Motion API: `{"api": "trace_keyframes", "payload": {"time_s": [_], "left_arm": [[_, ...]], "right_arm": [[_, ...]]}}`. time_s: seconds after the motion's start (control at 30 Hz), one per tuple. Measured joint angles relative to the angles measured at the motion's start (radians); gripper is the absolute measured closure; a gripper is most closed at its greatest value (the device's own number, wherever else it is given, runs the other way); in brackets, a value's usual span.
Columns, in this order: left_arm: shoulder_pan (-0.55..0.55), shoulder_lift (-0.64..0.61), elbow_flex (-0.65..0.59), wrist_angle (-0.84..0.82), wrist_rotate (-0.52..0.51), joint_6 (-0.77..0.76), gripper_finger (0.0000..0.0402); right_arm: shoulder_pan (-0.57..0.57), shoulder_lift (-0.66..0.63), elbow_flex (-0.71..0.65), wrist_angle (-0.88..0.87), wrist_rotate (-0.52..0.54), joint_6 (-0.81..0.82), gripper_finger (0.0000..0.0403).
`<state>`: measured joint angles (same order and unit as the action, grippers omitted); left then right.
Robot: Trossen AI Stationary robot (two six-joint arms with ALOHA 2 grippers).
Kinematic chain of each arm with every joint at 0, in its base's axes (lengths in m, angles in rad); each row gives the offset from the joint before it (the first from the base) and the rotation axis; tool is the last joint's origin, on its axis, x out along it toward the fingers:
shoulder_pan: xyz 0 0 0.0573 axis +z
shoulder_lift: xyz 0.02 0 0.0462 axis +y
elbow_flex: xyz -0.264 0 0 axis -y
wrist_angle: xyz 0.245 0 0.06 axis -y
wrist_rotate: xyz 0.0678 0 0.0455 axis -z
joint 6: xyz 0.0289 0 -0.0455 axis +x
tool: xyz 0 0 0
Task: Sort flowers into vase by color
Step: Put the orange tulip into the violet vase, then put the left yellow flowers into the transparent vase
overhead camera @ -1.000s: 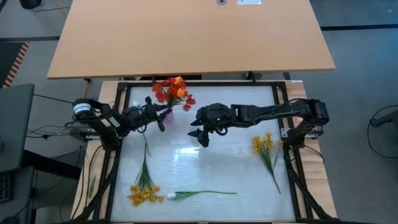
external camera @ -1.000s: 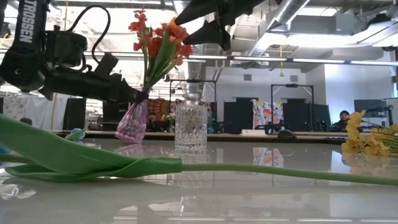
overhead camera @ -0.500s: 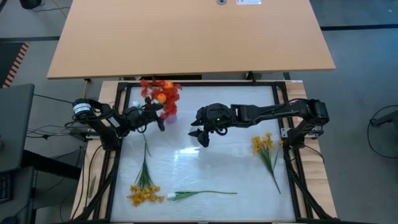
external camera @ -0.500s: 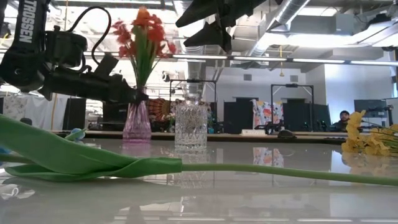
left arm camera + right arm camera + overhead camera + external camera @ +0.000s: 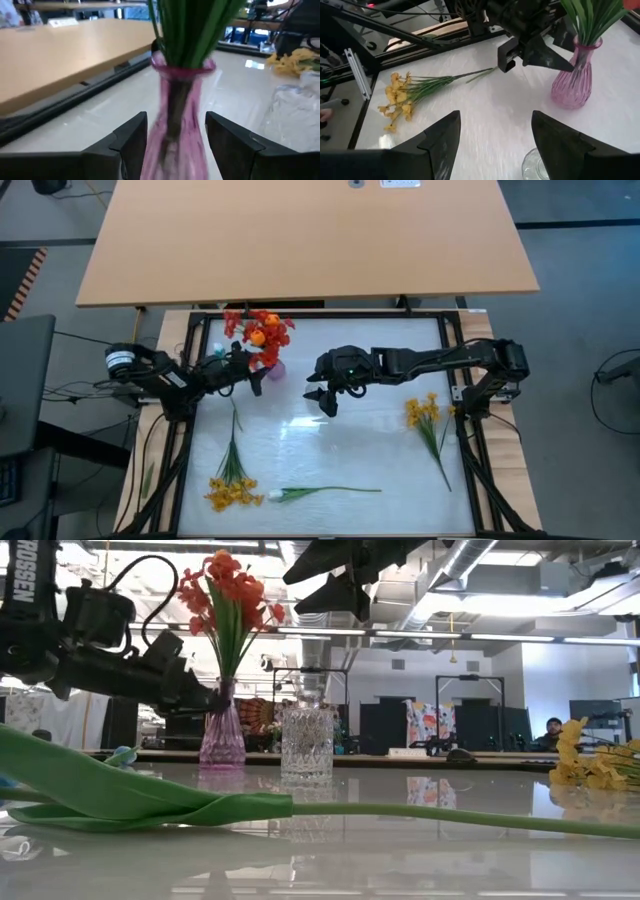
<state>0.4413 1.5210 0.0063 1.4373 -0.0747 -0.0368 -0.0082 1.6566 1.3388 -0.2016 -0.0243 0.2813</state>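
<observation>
Glossy white table being viewed, red and orange flowers being held upright in a pink vase, left gripper being opened partway around the vase without touching it, right gripper being held open above a clear glass vase beside it, yellow bunches and being left lying farther off.

We see a glossy white table carrying a pink vase, clear glass vase, two yellow bunches, and one white tulip lying flat.
</observation>
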Motion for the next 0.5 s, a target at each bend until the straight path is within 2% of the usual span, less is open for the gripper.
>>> {"api": "trace_keyframes", "payload": {"time_s": [0.2,0.33,0.5], "left_arm": [[-0.024,-0.134,0.0,-0.157,-0.046,0.028,0.0213],[-0.042,-0.255,0.0,-0.303,-0.05,-0.019,0.0213],[-0.072,-0.446,0.009,-0.58,-0.043,-0.086,0.0213]], "right_arm": [[0.0,0.0,0.0,0.0,-0.001,-0.002,0.0133],[0.0,-0.001,0.001,-0.024,-0.01,-0.002,0.0133],[-0.021,-0.065,0.001,-0.228,-0.08,0.065,0.0133]]}}
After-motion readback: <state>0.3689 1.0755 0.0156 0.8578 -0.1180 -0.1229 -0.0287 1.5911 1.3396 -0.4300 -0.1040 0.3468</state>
